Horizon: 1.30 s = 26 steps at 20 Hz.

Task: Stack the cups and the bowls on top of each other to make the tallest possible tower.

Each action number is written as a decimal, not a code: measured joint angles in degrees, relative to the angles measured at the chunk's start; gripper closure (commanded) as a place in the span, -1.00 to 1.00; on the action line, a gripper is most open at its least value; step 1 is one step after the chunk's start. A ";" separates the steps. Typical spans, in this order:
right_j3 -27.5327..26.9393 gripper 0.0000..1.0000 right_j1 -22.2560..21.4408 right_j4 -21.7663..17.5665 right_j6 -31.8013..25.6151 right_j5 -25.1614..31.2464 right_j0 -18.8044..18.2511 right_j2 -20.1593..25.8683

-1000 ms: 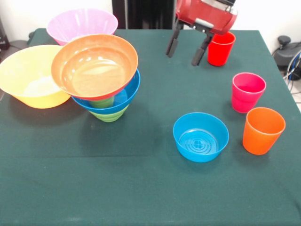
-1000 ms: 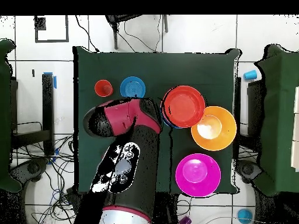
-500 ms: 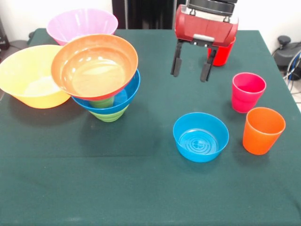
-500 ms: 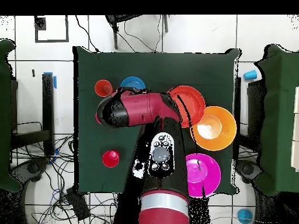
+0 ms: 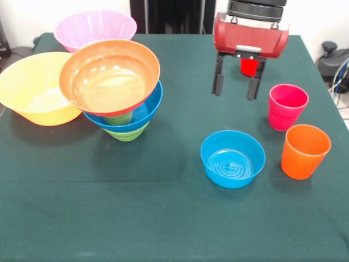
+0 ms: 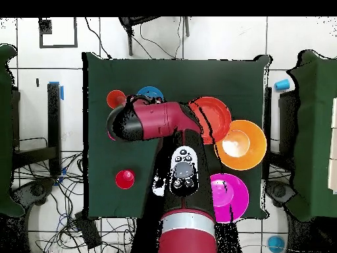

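The gripper was held above the worktop, fingers spread and empty. The translucent blue bowl was seen upright below them, mouth upward, the magenta-pink cup just beside.

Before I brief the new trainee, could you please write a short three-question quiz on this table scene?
1. True or false: the gripper holds a cup.
2. Which bowl tops the tower? A) small blue bowl B) orange-red bowl C) pink bowl
3. Fill in: the cup nearest the orange cup is the ____ cup.

Key:
1. False; its fingers hang open and empty above the cloth.
2. B, the orange-red bowl, resting on the green cup in the wide blue bowl.
3. Magenta-pink; the magenta-pink cup stands just behind it.
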 measured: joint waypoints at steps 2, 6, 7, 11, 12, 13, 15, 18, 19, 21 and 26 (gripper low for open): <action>-0.02 -1.00 0.02 -0.02 0.00 -0.35 0.43 -0.04; -0.47 -1.00 0.52 -0.11 0.00 -0.98 1.90 -0.79; -0.66 -1.00 0.85 -0.23 0.00 -1.22 2.33 -0.99; -1.12 -1.00 1.88 -0.42 0.00 -1.88 2.95 -1.53; -1.29 -1.00 2.34 -0.50 0.00 -2.25 3.14 -1.88; -1.44 -1.00 2.84 -0.61 0.00 -2.75 3.30 -2.32; -1.60 -1.00 3.46 -0.82 0.00 -3.57 3.48 -2.94; -1.91 -1.00 4.94 -1.52 0.00 -4.93 3.83 -4.25; -2.08 -1.00 5.74 -1.86 0.00 -5.31 3.95 -4.83; -2.19 -1.00 6.22 -2.05 0.00 -5.46 3.98 -5.17; -3.10 -1.00 8.62 -2.70 0.00 -5.61 3.99 -6.48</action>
